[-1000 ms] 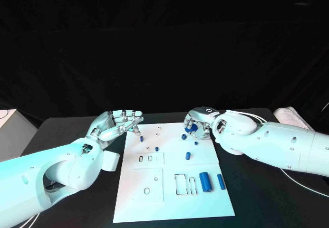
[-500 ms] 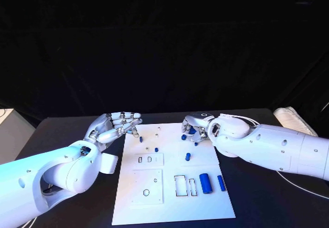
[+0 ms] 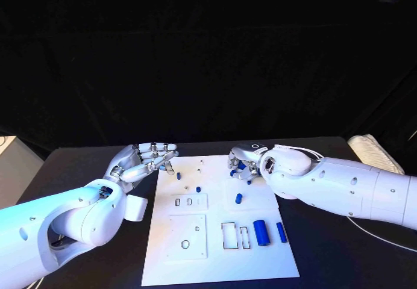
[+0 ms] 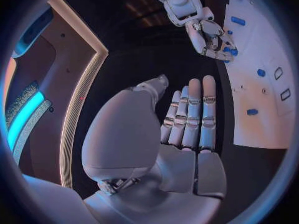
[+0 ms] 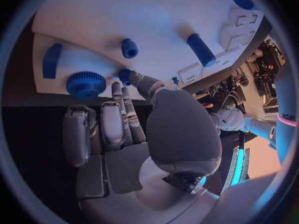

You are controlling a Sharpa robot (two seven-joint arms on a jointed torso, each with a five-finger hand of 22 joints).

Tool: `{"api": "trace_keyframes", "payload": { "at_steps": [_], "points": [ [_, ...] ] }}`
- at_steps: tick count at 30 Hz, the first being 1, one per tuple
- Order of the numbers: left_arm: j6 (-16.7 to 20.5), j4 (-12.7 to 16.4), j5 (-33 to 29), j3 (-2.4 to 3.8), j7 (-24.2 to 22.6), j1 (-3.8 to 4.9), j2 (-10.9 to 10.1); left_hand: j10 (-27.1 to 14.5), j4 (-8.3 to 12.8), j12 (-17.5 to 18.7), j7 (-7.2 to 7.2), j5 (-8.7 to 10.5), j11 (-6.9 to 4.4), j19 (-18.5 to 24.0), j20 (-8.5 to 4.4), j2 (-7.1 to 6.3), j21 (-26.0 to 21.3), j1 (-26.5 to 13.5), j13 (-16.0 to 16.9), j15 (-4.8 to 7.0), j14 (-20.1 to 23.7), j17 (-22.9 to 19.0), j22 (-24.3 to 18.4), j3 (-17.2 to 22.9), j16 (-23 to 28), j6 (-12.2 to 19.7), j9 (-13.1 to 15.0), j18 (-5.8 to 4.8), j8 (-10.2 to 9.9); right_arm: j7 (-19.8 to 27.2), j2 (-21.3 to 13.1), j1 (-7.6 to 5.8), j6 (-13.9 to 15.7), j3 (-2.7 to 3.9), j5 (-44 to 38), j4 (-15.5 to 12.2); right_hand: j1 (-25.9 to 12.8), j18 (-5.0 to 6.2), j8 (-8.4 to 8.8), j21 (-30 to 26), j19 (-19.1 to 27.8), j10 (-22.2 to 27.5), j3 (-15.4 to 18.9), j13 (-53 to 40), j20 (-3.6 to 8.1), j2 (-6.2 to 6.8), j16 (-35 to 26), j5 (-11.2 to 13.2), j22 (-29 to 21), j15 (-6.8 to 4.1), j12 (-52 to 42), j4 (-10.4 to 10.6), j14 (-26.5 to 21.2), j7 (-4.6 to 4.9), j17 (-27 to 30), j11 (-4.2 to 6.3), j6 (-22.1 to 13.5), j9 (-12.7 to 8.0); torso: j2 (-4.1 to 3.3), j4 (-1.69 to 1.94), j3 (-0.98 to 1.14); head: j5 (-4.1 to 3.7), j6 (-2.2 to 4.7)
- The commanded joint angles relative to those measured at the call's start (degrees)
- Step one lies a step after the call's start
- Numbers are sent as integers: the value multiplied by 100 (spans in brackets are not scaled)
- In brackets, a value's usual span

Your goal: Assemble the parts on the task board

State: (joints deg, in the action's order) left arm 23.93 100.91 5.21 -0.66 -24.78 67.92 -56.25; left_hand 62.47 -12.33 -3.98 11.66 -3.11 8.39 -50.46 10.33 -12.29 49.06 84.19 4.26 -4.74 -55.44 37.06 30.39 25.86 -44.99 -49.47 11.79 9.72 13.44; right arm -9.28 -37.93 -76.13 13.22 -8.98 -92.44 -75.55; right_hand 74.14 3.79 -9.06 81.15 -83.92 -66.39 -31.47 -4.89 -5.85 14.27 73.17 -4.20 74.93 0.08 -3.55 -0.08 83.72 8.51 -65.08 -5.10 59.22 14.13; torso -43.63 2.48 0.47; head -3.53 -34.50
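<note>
The black table carries the white task board in its middle, long side running from the far edge toward the near edge.

The right arm reaches in to the board's far right corner. Its right hand hangs palm down there, fingers curled toward the board. In the right wrist view a fingertip touches a small blue peg; whether the hand grips it I cannot tell. A blue gear and a flat blue bar lie near that corner.

The left arm comes in beside the board's left edge. Its left hand hovers at the far left corner, released, holding nothing, its fingers straight and close together.

On the board, a large blue cylinder and a slimmer blue pin lie near the right edge beside two rectangular slots. A short blue cylinder stands mid-board, and small blue pegs stand toward the far edge.
</note>
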Motion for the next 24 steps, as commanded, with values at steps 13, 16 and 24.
{"api": "trace_keyframes", "payload": {
  "at_steps": [13, 16, 24],
  "points": [
    [-99, 20, -2, 7, -12, 26, -17, 0, -3, 8, 28, 17, 12, 52, -9, 7, 32, -55, 8, -4, 34, 1, 16, 40, -30, -9, 10, 64, -32, -82, 27, 14, -77, -5, -247, 19, 210, -177, -275, 297, -182, -525, -439, -161, 73, -295, 194, 1, 617, -95, -88, -70, 210, -131, -58, 144, 351, 244, -69, 28, 1, -10, 43],
    [-93, 17, -2, 7, -5, 27, -23, 4, -1, 5, 29, 17, 11, 57, -9, 13, 43, -50, 10, -2, 33, 2, 23, 46, -38, -12, 11, 65, -31, -80, 25, 19, 85, -4, -358, -9, 359, -193, -308, 350, -212, -616, -566, -210, 99, -325, 210, -4, 698, -106, -89, -218, 205, -123, -47, 162, 369, 300, -74, 29, 0, 2, 58],
    [-79, 6, -2, 7, 0, 28, -32, 5, 6, 4, 29, 18, 11, 62, -8, 14, 53, -41, 10, -1, 34, 1, 30, 52, -45, -14, 13, 67, -30, -101, 9, 20, 756, 3, -450, -180, 401, -224, -356, 444, -275, -751, -618, -286, 111, -341, 234, 3, 841, -130, -130, -310, 204, -131, -47, 190, 421, 362, -82, 39, -7, 0, 80]
  ]
}}
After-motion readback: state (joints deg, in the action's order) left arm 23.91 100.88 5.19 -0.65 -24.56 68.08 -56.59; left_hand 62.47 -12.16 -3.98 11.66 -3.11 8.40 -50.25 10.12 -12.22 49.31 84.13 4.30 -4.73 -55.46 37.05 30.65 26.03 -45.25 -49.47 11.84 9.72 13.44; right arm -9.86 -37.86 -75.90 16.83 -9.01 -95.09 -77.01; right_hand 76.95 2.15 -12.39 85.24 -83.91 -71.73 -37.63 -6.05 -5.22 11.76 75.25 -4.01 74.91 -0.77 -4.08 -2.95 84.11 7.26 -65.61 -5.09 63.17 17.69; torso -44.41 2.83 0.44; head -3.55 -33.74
